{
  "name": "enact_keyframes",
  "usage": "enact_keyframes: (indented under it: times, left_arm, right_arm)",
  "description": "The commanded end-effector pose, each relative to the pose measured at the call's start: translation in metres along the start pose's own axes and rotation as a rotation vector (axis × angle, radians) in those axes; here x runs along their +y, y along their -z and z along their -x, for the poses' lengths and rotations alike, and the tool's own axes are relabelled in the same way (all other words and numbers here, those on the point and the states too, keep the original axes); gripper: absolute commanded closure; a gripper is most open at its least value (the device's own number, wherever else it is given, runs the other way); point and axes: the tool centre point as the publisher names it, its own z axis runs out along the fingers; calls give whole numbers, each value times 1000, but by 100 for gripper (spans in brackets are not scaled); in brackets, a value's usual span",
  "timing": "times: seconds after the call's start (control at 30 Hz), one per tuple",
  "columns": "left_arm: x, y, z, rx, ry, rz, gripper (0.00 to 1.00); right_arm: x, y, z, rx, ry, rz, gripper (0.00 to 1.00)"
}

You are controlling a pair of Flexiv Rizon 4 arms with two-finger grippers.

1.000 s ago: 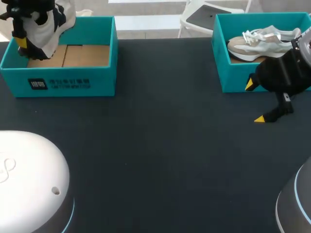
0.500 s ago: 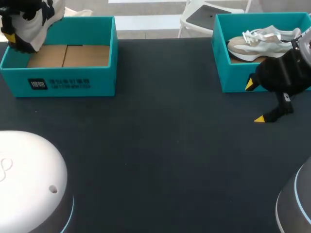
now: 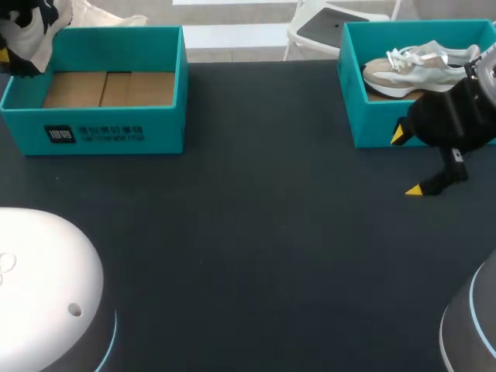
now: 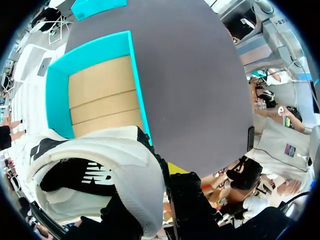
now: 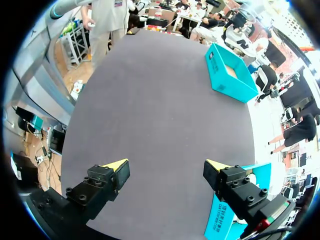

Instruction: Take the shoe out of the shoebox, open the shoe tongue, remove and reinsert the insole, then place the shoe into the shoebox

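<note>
My left gripper [image 3: 11,48] hangs above the far left corner of the left teal shoebox [image 3: 116,132], shut on a white shoe with black markings [image 3: 35,27]. In the left wrist view the shoe [image 4: 100,165] fills the space by the gripper [image 4: 167,170], one yellow tip showing beside it, and the box [image 4: 56,100] lies below with only its cardboard floor inside. My right gripper [image 3: 407,163] stands open in front of the right teal shoebox [image 3: 372,128], nothing between its fingers [image 5: 165,166].
A beige and white shoe [image 3: 418,66] lies in the right shoebox. The dark table [image 3: 256,232] stretches between the two boxes. My arm bases bulge in at the near left [image 3: 46,294] and near right [image 3: 473,325] corners.
My left gripper has lowered the white shoe a little above the left shoebox and carried it toward the far left corner. The right arm has stayed still.
</note>
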Motion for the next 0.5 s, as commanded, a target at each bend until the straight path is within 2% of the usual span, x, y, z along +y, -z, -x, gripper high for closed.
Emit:
enact_keyframes:
  times: [0.03, 0.2, 0.5]
  left_arm:
    - [14, -2, 15, 40, -7, -55, 100]
    - [26, -7, 31, 39, 66, -34, 100]
    - [26, -7, 31, 39, 66, -34, 100]
  right_arm:
    - [1, -1, 2, 3, 0, -3, 0]
    - [1, -1, 2, 3, 0, -3, 0]
    - [1, -1, 2, 3, 0, -3, 0]
